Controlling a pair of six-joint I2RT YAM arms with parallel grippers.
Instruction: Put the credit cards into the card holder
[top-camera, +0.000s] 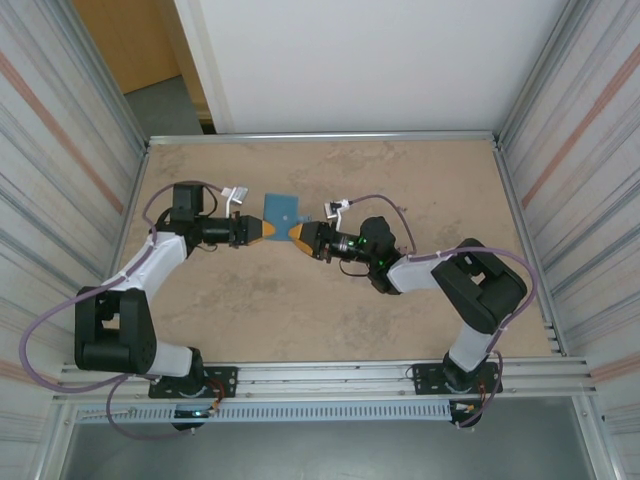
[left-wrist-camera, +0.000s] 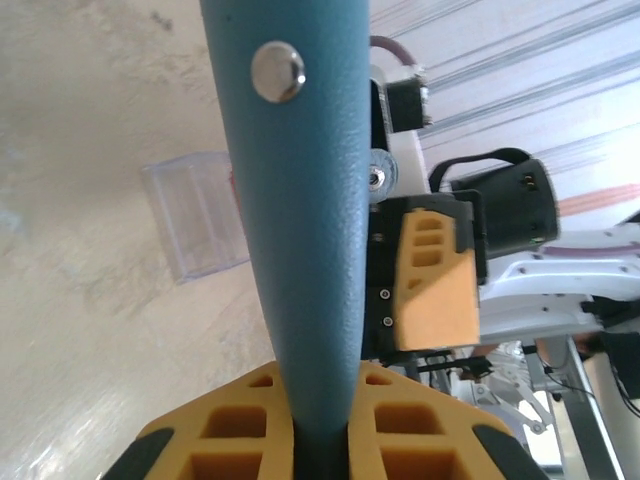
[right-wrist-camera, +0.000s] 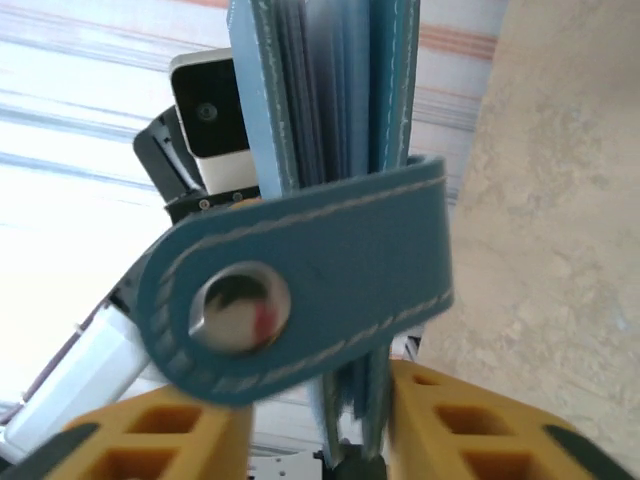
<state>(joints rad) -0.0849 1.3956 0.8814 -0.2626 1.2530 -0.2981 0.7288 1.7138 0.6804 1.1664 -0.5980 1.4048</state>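
**Teal card holder held in the air between both grippers**

**1. Top external view.** Teal and flat, the card holder (top-camera: 284, 210) sits above the table (top-camera: 300, 310) toward its far side, between the two arms. The left gripper (top-camera: 267, 230) meets it from the left and the right gripper (top-camera: 297, 233) from the right, tips nearly facing each other.

**2. Left wrist view.** I see the holder edge-on and upright, with a metal snap stud (left-wrist-camera: 278, 72) on its grained face. The left jaws are closed against both faces of its near edge, so I read this as a firm pinch. A clear plastic case (left-wrist-camera: 195, 215) lies on the table beyond, well apart.

**3. Right wrist view.** The holder's layered pockets face this camera, and the closing tab (right-wrist-camera: 330, 270) crosses in front of them. I judge the tab to be unfastened. The right jaws straddle the near edge but stand partly apart, with a gap on one side, so I judge that they are not clamping. I cannot tell whether any credit cards are in the pockets.

**4. Handling.**
- I expect the holder to be light and pliable, with soft covers that bow under pressure.
- I would grip a cover near the spine edge, using flat pad contact.
- I would avoid the stud, which is hard and slippery, and the floppy tab.
- Too much squeeze would pinch the pockets closed.
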